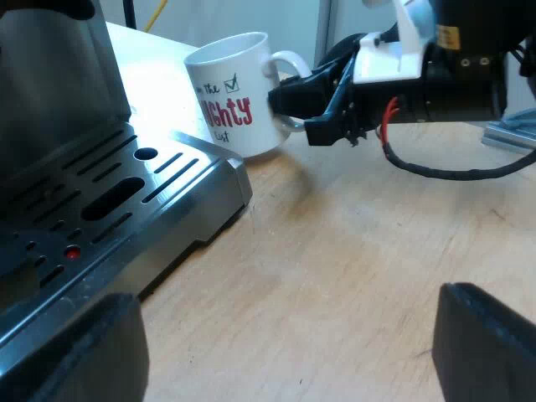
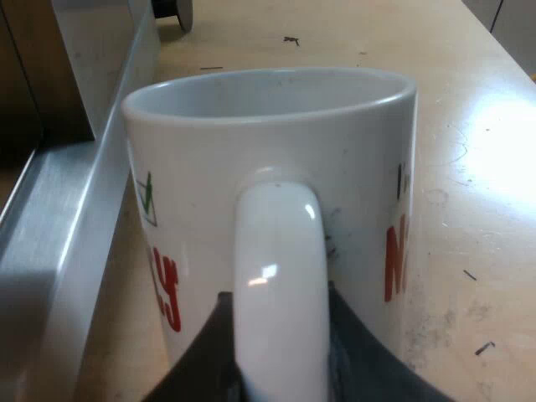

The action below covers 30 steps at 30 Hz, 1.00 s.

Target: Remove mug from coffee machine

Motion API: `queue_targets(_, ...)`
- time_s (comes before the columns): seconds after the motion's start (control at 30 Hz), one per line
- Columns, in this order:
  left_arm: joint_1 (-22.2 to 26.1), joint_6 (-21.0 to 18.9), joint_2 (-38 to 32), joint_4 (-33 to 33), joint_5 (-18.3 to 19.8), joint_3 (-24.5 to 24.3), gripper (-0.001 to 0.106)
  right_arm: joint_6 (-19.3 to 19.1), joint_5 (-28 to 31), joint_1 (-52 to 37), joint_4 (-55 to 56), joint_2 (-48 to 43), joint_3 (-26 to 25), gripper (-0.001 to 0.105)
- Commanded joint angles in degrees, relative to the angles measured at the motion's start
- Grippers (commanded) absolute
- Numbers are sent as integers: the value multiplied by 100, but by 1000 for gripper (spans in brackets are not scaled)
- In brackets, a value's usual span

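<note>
The white mug [image 1: 228,99] with red lettering stands upright on the wooden table, just off the corner of the espresso machine's drip tray [image 1: 126,197]. My right gripper [image 1: 306,107] reaches in at the mug's handle. In the right wrist view the handle [image 2: 280,276] runs between the two dark fingers [image 2: 205,356], which press against both its sides, so the right gripper [image 2: 280,343] is shut on it. The mug [image 2: 268,142] looks empty inside. My left gripper [image 1: 280,356] hangs low over the table near the tray's edge, open, with nothing between its fingers.
The machine's steel body [image 2: 67,209] rises close beside the mug. The slotted tray carries a small red dot [image 1: 73,251]. Bare wooden table [image 1: 352,251] stretches between my left gripper and the mug.
</note>
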Motion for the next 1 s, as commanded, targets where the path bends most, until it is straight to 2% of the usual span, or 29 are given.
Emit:
queue_targets(0.03,-30,-29,-2,-21,-10,-6,72,-90,37,-19,-380,73,-161,0)
queue_targets(0.53,-30,-29,-2,-21,-10,-6,72,-90,130,-19,-406,653,-249,0)
queue_targets(0.73,-30,-29,-2,-21,-10,-6,72,101,130,-19,-406,814,-249,0)
queue_targets(0.83,-30,-29,-2,-21,-10,-6,72,120,340,-19,-338,812,-249,0)
queue_targets(0.9,-30,-29,-2,-21,-10,-6,72,132,532,-19,-144,812,-249,0)
queue_targets(1.0,-30,-29,-2,-21,-10,-6,72,276,481,-19,277,812,-249,0)
